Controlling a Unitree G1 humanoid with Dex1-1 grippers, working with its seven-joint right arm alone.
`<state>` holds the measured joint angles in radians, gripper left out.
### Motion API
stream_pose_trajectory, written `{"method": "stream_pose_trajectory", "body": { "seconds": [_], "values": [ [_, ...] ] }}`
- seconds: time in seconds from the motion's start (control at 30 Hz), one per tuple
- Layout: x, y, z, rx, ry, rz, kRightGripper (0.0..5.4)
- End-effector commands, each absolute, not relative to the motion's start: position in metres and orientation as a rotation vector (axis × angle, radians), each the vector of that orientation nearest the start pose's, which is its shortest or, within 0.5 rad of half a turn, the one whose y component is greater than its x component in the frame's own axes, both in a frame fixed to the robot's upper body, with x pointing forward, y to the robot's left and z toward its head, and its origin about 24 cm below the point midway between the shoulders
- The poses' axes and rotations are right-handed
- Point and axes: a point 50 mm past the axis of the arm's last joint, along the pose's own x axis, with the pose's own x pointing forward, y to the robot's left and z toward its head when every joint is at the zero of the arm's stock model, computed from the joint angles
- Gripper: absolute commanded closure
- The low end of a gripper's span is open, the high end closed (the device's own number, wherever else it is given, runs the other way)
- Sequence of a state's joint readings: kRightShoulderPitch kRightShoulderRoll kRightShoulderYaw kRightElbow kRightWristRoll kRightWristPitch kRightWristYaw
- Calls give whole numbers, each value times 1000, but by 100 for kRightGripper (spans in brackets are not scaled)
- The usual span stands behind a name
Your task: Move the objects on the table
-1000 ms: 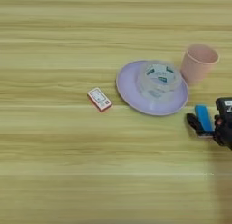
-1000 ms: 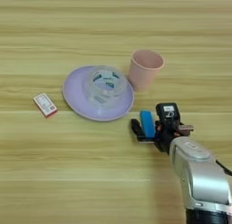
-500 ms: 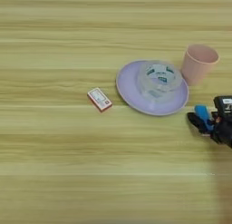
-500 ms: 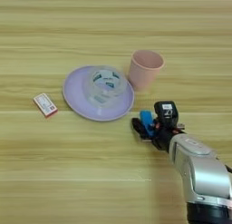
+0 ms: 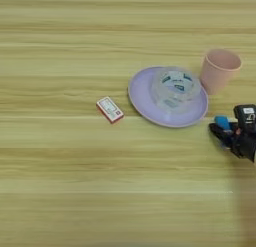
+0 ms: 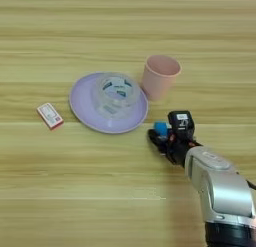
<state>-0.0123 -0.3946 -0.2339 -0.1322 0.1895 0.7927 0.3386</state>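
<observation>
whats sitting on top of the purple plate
A wide roll of clear tape lies flat on the round lilac plate, with blue print showing through its open middle. The plate surface under the roll's wall is covered.

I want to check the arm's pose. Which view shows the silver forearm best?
The right eye view: the silver forearm shows whole, behind the gripper by the blue block. The left eye view cuts it off, showing only the gripper.

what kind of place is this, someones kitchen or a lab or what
Probably a robot test bench, not a kitchen: a bare wooden table with unrelated props, a tape roll on a lilac plate, a pink cup, and a robot gripper.
</observation>
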Motion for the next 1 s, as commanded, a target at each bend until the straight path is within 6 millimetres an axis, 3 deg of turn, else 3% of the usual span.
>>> {"method": "stream_pose_trajectory", "body": {
  "seconds": [0.03,0.23,0.8,1.0],
  "values": [
    [236,-268,43,-80,589,19,361],
    [243,-277,47,-82,560,-40,400],
    [279,-322,42,-68,526,-230,400],
    [292,-328,41,-51,516,-236,400]
  ]
}}
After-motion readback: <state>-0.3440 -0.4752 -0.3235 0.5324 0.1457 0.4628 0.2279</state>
